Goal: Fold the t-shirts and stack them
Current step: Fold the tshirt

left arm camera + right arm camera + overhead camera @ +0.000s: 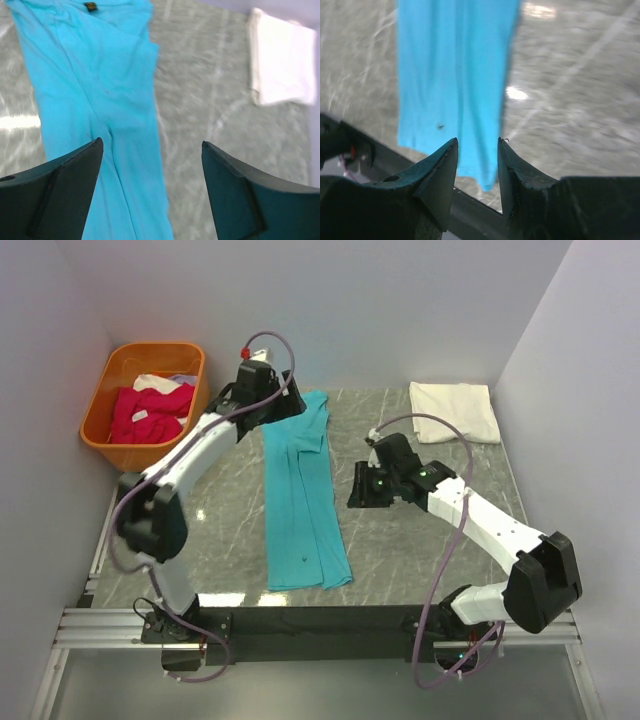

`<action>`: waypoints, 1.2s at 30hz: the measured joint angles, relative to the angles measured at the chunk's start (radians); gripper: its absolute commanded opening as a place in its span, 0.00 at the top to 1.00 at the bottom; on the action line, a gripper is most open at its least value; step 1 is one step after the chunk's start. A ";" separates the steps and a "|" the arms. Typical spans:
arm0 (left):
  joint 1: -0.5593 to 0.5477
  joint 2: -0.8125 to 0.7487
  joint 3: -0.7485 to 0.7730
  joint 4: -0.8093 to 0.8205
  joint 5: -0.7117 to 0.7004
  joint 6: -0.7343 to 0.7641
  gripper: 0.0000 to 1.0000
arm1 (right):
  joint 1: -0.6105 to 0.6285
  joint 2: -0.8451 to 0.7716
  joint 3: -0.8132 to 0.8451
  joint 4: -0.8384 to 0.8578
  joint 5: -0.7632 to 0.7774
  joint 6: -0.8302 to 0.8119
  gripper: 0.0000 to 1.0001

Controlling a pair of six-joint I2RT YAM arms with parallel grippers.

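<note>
A turquoise t-shirt (300, 500) lies folded into a long narrow strip down the middle of the table; it also shows in the left wrist view (90, 90) and the right wrist view (455, 65). A folded white t-shirt (455, 408) lies at the back right, also in the left wrist view (282, 62). Magenta shirts (148, 412) sit in the orange basket (100, 430). My left gripper (152, 145) is open and empty above the strip's far end. My right gripper (477, 142) is open and empty, just right of the strip's middle.
The orange basket stands at the back left against the wall. A black rail (330, 622) runs along the table's near edge. Walls close in the table on the left, back and right.
</note>
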 measured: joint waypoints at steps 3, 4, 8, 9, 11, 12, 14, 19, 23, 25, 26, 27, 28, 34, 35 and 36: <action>-0.048 -0.202 -0.159 -0.011 -0.018 -0.011 0.23 | -0.045 -0.014 -0.044 0.002 -0.002 0.001 0.58; -0.068 -0.267 -0.217 -0.023 -0.021 -0.015 0.24 | -0.044 -0.014 -0.053 0.003 -0.006 0.000 0.58; -0.154 -0.464 -0.450 -0.053 -0.028 -0.057 0.31 | -0.040 -0.019 -0.095 0.010 -0.004 0.000 0.58; -0.180 -0.493 -0.496 -0.074 -0.030 -0.075 0.31 | -0.043 -0.021 -0.108 0.013 0.000 0.000 0.59; -0.237 -0.523 -0.571 -0.121 -0.032 -0.118 0.35 | -0.053 -0.021 -0.129 0.013 0.006 0.001 0.59; -0.270 -0.525 -0.596 -0.142 -0.034 -0.137 0.37 | -0.057 -0.021 -0.136 0.014 0.010 0.001 0.59; -0.343 -0.521 -0.633 -0.178 -0.033 -0.179 0.42 | -0.065 -0.023 -0.145 0.014 0.011 0.001 0.59; -0.484 -0.470 -0.656 -0.213 -0.014 -0.248 0.53 | -0.069 -0.034 -0.150 0.023 0.009 0.002 0.59; -0.545 -0.364 -0.641 -0.242 -0.011 -0.259 0.58 | -0.069 -0.035 -0.150 0.024 0.008 0.001 0.59; -0.561 -0.312 -0.632 -0.255 -0.009 -0.259 0.59 | -0.069 -0.038 -0.150 0.024 0.008 0.001 0.59; -0.567 -0.292 -0.626 -0.262 -0.008 -0.259 0.59 | -0.069 -0.039 -0.150 0.024 0.009 0.000 0.59; -0.573 -0.275 -0.619 -0.269 -0.008 -0.259 0.59 | -0.069 -0.041 -0.150 0.024 0.008 0.000 0.59; -0.579 -0.258 -0.610 -0.275 -0.008 -0.259 0.59 | -0.069 -0.043 -0.150 0.024 0.009 0.000 0.59; -0.621 -0.185 -0.552 -0.290 -0.001 -0.256 0.60 | -0.069 -0.045 -0.155 0.026 0.006 -0.007 0.59; -0.628 -0.175 -0.545 -0.289 0.003 -0.256 0.60 | -0.069 -0.045 -0.157 0.026 0.005 -0.007 0.59; -0.635 -0.164 -0.538 -0.289 0.006 -0.256 0.60 | -0.069 -0.045 -0.158 0.027 0.004 -0.007 0.59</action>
